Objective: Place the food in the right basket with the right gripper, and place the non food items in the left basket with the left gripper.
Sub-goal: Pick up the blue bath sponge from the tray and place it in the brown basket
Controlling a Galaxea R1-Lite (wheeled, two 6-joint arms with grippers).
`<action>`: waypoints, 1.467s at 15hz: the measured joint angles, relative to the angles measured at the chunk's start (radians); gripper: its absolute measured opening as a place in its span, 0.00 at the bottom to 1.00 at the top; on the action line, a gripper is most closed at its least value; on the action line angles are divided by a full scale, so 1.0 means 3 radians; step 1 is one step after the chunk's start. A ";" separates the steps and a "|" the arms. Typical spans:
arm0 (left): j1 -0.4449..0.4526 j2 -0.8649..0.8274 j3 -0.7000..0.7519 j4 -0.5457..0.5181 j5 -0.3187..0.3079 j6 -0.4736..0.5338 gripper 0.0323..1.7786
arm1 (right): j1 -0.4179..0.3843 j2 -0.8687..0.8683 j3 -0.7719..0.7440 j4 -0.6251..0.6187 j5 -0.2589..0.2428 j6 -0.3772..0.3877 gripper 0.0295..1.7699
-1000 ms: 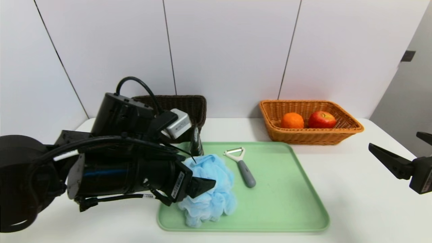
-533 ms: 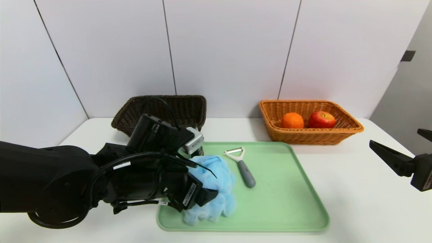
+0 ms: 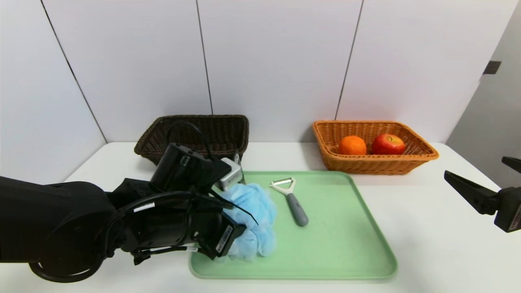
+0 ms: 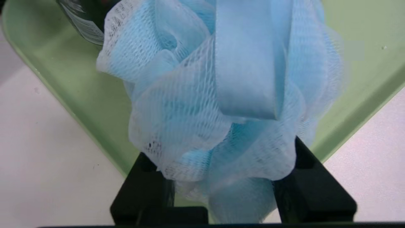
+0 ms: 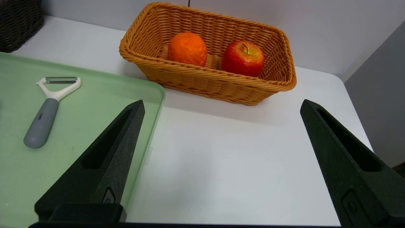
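While the left gripper (image 4: 221,177) clamps the pouf (image 3: 250,219) near the tray's (image 3: 346,260) front-left rim, the right gripper (image 5: 221,107) gapes over bare table; two fruits (image 3: 352,145) fill the right basket (image 3: 407,162).

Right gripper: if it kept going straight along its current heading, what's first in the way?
Probably the right basket. The right gripper, open and parked over bare table, points toward the right basket; that basket's near wall is the likeliest first contact, though depth is unclear.
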State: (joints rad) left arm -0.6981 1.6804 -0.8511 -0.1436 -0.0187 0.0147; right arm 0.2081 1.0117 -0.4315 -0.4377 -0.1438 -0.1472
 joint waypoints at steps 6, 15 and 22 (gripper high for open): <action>-0.0013 -0.0553 -0.0129 -0.0042 0.0055 -0.0065 0.09 | 0.0001 0.0005 0.0196 0.0000 0.0026 0.0000 0.96; 0.0993 -0.0677 -0.0696 -0.0029 -0.0160 0.0133 0.09 | 0.0000 0.0005 0.0244 -0.0009 0.0011 -0.0001 0.96; 0.1672 0.0123 -0.1070 -0.0868 -0.0265 0.0212 0.09 | -0.0006 0.0005 0.0201 -0.0035 0.0006 0.0000 0.96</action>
State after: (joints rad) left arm -0.1966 1.7174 -1.1719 -0.4040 -0.0981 0.0783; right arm 0.2064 1.0132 -0.3713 -0.4483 -0.1419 -0.1472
